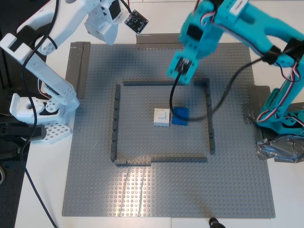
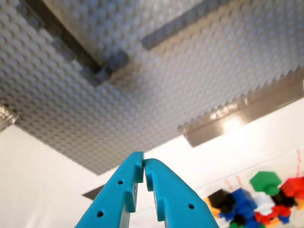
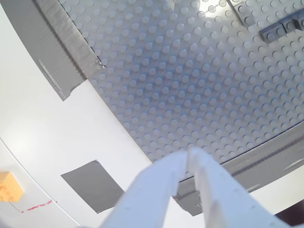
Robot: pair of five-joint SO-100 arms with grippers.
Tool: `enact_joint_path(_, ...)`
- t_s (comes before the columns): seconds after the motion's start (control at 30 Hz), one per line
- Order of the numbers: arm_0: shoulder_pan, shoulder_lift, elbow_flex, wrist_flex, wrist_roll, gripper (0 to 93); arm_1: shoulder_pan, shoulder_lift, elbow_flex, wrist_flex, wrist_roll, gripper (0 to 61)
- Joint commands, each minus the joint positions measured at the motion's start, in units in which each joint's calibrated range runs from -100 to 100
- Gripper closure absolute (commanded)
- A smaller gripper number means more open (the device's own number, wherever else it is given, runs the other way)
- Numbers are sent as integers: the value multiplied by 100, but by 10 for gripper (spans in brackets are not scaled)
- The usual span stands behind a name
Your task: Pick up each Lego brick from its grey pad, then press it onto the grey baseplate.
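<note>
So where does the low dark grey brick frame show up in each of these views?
Exterior view: the low dark grey brick frame forms a square outline mid-plate, around the white and blue bricks.
First wrist view: a corner and two runs of it show beyond my teal first end effector.
Second wrist view: only a short piece shows.
Shared landmark: the large studded grey baseplate.

A blurred heap of coloured bricks (image 2: 259, 202) is cut off at the frame edge.

low dark frame (image 1: 162, 121) ringing narrowly spaced white brick (image 1: 161, 117) and blue brick (image 1: 180, 116), open above
</note>
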Motion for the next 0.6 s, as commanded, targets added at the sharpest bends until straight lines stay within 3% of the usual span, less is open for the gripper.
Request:
enact_joint_path(0.0, 765, -119, -254, -13, 126, 927, -37, -414, -81, 26, -15, 610)
enact_joint_path(0.23, 1947, -67, -408, -21, 390, 927, -117, -371, -262, 51, -29, 610)
enact_joint_path(0.57, 2752, -33, -1302, -29, 453, 927, -196, -380, -162, 10, -34, 610)
